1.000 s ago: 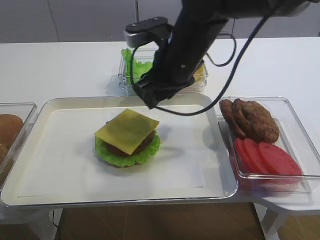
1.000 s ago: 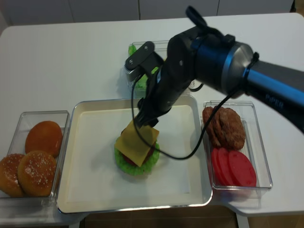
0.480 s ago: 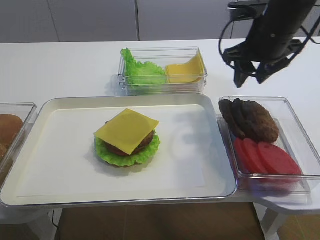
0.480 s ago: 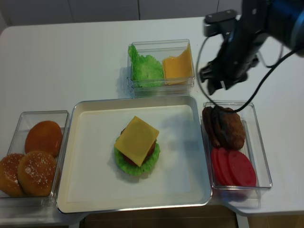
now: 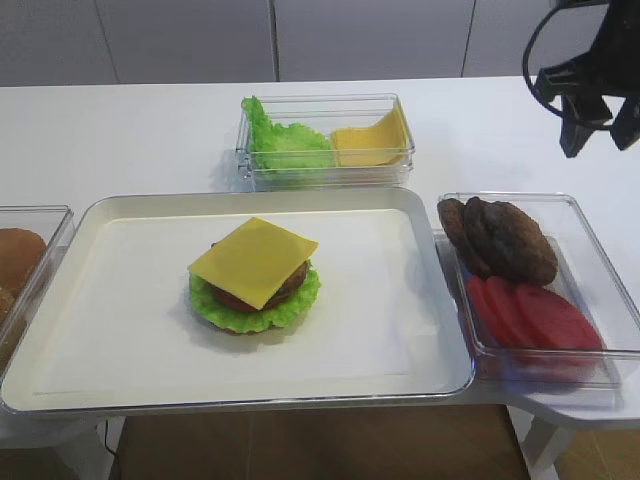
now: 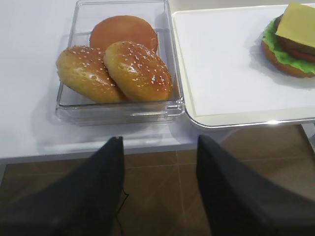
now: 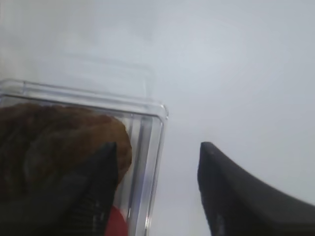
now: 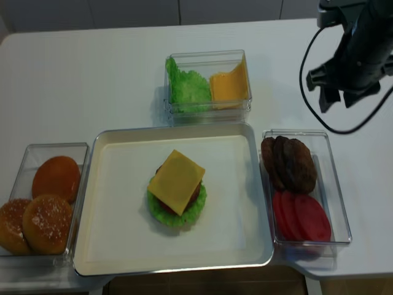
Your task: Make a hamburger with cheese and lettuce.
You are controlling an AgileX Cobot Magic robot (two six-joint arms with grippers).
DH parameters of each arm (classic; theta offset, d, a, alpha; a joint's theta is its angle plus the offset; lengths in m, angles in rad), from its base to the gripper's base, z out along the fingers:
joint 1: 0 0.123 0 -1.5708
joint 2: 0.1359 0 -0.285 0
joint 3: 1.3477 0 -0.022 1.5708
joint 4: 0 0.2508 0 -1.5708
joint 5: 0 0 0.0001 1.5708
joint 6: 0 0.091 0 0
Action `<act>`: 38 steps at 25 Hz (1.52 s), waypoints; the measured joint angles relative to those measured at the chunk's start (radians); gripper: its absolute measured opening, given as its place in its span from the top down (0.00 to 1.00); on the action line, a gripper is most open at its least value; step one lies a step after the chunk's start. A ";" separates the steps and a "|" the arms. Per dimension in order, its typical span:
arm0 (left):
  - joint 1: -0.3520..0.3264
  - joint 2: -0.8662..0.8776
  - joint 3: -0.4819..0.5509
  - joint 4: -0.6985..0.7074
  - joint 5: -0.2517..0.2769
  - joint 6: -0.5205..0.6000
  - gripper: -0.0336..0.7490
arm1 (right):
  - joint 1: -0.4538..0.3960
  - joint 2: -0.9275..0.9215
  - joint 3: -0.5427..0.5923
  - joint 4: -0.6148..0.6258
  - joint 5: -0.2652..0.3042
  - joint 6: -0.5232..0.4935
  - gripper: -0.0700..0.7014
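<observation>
The hamburger (image 5: 255, 292) sits near the centre of the white tray (image 5: 390, 320), with a yellow cheese slice (image 5: 254, 261) lying on its patty and lettuce (image 5: 243, 317) ruffling out beneath. It also shows in the realsense view (image 8: 177, 198) and in the left wrist view (image 6: 291, 46). My right gripper (image 5: 598, 138) is open and empty, high at the far right beyond the patty box; in its wrist view (image 7: 157, 147) it hangs over that box's corner. My left gripper (image 6: 160, 140) is open and empty, off the table's front edge near the buns.
A clear box at the back holds spare lettuce (image 5: 280, 142) and cheese slices (image 5: 370, 140). A box on the right holds brown patties (image 5: 505, 240) and tomato slices (image 5: 535, 315). A box on the left holds buns (image 8: 43, 206).
My right arm has left the cheese slice on the hamburger and swung away from over the tray to the far right. The left gripper's earlier position is not shown.
</observation>
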 joint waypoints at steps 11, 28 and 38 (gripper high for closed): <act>0.000 0.000 0.000 0.000 0.000 0.000 0.50 | 0.000 -0.342 0.356 0.034 0.008 0.008 0.39; 0.000 0.000 0.000 0.000 0.000 0.000 0.50 | 0.000 -1.070 0.698 0.038 0.104 0.017 0.39; 0.000 0.000 0.000 0.000 0.000 0.000 0.50 | 0.000 -1.382 0.799 0.038 0.121 0.019 0.39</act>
